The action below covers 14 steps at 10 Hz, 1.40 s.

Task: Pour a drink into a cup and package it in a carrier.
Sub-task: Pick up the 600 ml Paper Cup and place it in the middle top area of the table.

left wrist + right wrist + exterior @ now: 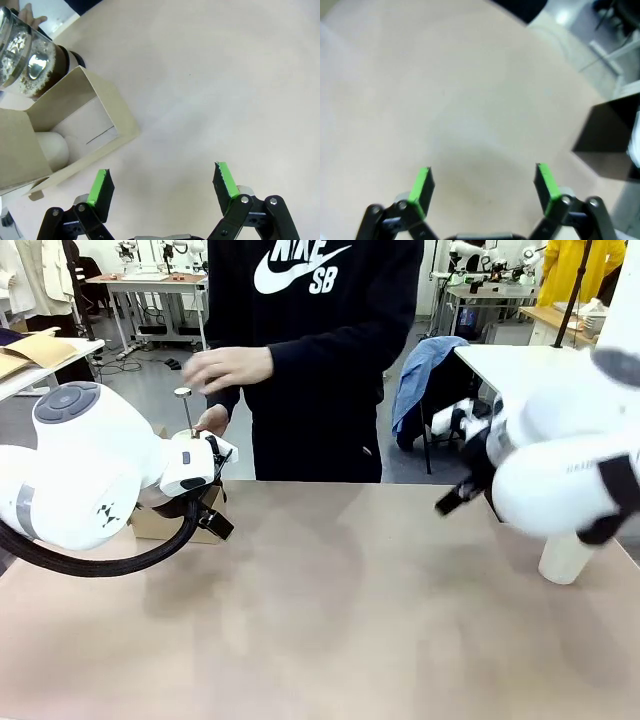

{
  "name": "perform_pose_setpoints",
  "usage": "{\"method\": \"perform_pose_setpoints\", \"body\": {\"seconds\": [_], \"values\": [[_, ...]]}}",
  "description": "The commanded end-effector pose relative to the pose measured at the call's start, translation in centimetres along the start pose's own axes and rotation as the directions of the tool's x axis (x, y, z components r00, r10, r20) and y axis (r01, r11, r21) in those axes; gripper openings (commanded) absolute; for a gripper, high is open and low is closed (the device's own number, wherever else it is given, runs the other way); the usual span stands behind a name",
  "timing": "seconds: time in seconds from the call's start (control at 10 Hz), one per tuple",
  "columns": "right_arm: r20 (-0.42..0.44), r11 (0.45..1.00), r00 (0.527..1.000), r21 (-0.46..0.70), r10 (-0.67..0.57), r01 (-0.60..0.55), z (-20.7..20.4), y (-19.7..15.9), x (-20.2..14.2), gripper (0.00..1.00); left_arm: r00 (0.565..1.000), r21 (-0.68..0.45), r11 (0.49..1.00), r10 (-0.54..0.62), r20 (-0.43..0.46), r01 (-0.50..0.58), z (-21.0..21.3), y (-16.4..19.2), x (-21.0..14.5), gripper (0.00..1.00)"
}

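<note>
Both end effectors are released and hold nothing. The left end effector [163,184] hangs over bare worktop [350,620] just beside the carrier [115,107], its green pads spread wide. The right end effector [483,190] hangs well apart from the carrier, near a black box [607,145].

The pitcher [27,65] stands just behind the carrier, on its far side from our left arm, with the drink [52,70] dark in its lower part. We cannot tell whether glass and cardboard touch. A person's hand [212,420] rests by the pitcher's plunger rod [187,410].

What we take for the cup [565,558] stands far from the carrier, at the opposite end of the worktop, under the right arm.

The risks we see:
- If the left arm reaches for the pitcher, the carrier's raised wall lies in the way. A low approach could shove the light cardboard or tip the pitcher.
- The hand at the plunger could be caught by a closing grasp.
- The right arm's bulk hangs close over the cup, so a careless swing may topple it.
- A pale rounded thing sits in one carrier compartment, and we cannot tell what it is. It may block that hole.
</note>
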State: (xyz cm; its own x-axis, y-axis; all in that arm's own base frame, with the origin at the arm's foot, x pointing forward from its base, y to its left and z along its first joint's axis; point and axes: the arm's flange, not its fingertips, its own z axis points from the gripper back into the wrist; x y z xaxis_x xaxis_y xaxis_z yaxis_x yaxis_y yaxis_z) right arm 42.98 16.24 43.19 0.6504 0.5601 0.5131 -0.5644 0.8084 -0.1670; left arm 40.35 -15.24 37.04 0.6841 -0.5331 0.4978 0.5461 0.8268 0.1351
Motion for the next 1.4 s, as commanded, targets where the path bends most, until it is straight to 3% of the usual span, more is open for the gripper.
{"method": "perform_pose_setpoints", "body": {"seconds": [0.0,0.2,0.3,0.5,0.7,1.0,1.1,1.3], "values": [[0.000,0.997,1.000,0.078,0.003,-0.003,4.9,-5.9,5.5,1.00,1.000,0.000,1.000,0.000,0.000,0.000,0.0,0.0,0.0,1.00],[0.070,0.977,0.997,0.207,0.038,-0.052,9.1,-13.1,6.9,1.00,1.000,0.000,1.000,0.000,0.000,0.000,0.0,0.0,0.0,1.00],[0.127,0.946,0.992,0.316,0.026,-0.066,10.9,-17.5,5.8,1.00,1.000,0.000,1.000,0.000,0.000,0.000,0.0,0.0,0.0,1.00],[0.267,0.894,0.964,0.430,0.007,-0.125,12.1,-24.3,1.8,1.00,1.000,0.000,1.000,0.000,0.000,0.000,0.0,0.0,0.0,1.00],[0.418,0.842,0.907,0.504,-0.043,-0.193,11.5,-30.7,-6.5,1.00,1.000,0.000,1.000,0.000,0.000,0.000,0.0,0.0,0.0,1.00],[0.589,0.790,0.798,0.546,-0.127,-0.278,8.2,-34.3,-18.4,1.00,1.000,0.000,1.000,0.000,0.000,0.000,0.0,0.0,0.0,1.00],[0.621,0.800,0.768,0.535,-0.155,-0.270,7.3,-34.4,-20.8,1.00,1.000,0.000,1.000,0.000,0.000,0.000,0.0,0.0,0.0,1.00],[0.645,0.819,0.743,0.516,-0.178,-0.251,5.5,-34.3,-22.6,1.00,1.000,0.000,1.000,0.000,0.000,0.000,0.0,0.0,0.0,1.00]]}}
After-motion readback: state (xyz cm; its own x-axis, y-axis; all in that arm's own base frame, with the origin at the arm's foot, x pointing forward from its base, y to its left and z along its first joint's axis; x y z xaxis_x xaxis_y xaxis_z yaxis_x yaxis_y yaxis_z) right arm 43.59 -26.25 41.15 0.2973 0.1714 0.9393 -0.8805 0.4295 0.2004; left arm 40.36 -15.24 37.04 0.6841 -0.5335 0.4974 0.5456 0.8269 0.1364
